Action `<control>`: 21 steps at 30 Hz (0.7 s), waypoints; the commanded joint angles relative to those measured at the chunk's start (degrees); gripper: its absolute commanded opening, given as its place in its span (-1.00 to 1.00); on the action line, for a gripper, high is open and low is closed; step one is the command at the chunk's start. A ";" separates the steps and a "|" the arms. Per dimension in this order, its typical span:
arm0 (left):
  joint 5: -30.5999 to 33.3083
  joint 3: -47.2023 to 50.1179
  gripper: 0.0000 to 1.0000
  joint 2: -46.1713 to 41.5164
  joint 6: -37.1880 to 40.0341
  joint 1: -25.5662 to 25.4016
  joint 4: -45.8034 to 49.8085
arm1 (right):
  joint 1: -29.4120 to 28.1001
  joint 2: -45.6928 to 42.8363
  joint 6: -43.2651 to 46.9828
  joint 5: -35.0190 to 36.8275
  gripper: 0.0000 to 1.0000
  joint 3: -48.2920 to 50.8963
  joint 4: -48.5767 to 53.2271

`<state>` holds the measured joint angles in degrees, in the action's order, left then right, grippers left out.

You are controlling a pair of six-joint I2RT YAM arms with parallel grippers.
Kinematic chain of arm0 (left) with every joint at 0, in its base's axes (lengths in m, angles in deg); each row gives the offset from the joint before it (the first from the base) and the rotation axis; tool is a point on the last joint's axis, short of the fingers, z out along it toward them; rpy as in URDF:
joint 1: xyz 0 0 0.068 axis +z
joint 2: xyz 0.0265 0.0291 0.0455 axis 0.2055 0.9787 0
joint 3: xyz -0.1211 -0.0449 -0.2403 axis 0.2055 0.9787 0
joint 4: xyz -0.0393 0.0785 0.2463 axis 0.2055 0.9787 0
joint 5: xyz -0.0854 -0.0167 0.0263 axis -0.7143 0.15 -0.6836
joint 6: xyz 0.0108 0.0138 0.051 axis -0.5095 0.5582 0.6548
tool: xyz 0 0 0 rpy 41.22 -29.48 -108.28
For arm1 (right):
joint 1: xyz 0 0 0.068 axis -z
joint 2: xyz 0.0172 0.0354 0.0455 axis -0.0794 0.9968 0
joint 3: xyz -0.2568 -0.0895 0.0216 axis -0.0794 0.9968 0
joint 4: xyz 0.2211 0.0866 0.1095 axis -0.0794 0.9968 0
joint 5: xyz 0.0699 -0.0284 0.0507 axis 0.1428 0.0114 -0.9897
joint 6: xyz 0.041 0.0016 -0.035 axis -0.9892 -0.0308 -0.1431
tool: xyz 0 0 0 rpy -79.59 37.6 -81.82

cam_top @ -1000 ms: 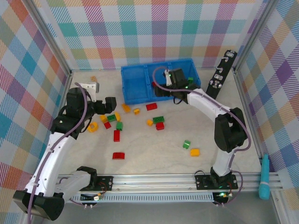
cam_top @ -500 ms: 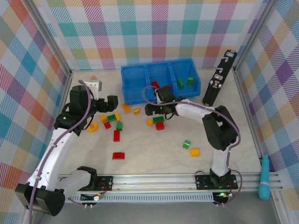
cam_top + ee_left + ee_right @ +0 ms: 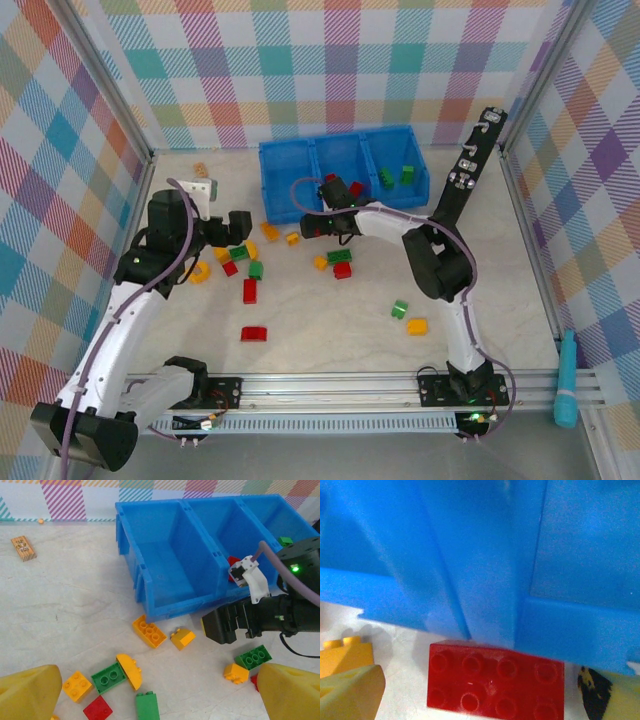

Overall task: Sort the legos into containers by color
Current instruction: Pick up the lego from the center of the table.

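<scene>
Pale tabletop (image 3: 330, 340) under plaid walls (image 3: 300, 60); the bin (image 3: 285, 207) at its far edge holds green legos (image 3: 385, 178) right, red ones middle. Spread wide, the right tool (image 3: 480, 692) flanks a red brick (image 3: 495, 680) lying against the bin's front. Equally wide, the left tool (image 3: 160, 692) hangs over loose legos left of centre.

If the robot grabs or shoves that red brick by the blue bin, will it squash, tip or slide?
The red brick looks like hard moulded plastic, so it probably stays stiff. Lying flat, studs up, it seems unlikely to tip or roll; a push would likely slide it. The blue bin right behind it would probably stop it going that way.
</scene>
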<state>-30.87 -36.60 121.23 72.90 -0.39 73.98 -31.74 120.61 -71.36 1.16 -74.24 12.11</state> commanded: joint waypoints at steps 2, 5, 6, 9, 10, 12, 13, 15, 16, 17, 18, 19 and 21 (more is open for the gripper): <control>-0.16 -0.31 1.00 -0.16 0.41 0.03 -0.77 | 0.24 2.35 0.85 1.64 0.93 -2.35 4.06; -0.43 -0.81 1.00 0.39 0.22 0.03 -0.73 | 0.26 2.78 1.28 2.92 0.86 -2.28 4.84; -0.52 -0.85 0.99 0.48 0.15 0.03 -0.84 | 0.26 2.84 1.44 3.27 0.84 -2.19 4.97; -0.60 -0.94 1.00 0.79 -0.01 0.03 -1.19 | 0.25 3.05 1.84 4.09 0.74 -1.93 5.33; -0.74 -0.96 1.00 0.90 -0.10 0.03 -1.20 | 0.26 3.03 1.94 4.33 0.71 -1.97 5.41; -0.91 -1.03 1.00 1.01 -0.28 0.03 -1.20 | 0.25 3.21 2.04 4.90 0.64 -1.95 5.66; -0.96 -1.11 1.00 1.01 -0.23 0.05 -1.04 | 0.26 3.27 2.00 5.18 0.60 -1.86 5.87; -0.83 -1.21 0.99 0.88 -0.20 0.03 -0.72 | 0.26 3.16 2.21 5.49 0.52 -1.60 5.96; -0.71 -1.29 0.99 0.78 -0.22 0.03 -0.56 | 0.26 3.11 2.29 5.84 0.49 -1.41 6.01; -0.56 -1.21 1.00 0.66 -0.12 0.03 -0.49 | 0.30 3.08 2.09 6.54 0.46 -1.26 6.33; -0.48 -1.21 1.00 0.57 -0.13 0.03 -0.42 | 0.26 3.00 2.01 7.17 0.44 -1.19 6.63; -0.43 -1.12 1.00 0.48 0.02 0.03 -0.40 | 0.27 2.82 2.13 7.64 0.40 -0.92 6.84; -0.43 -1.03 1.00 0.46 -0.03 0.03 -0.33 | 0.26 2.23 2.24 8.44 0.35 -0.21 6.99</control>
<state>-31.11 -36.63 122.34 72.72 -0.39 74.04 -31.74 121.90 -69.46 7.46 -75.59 15.17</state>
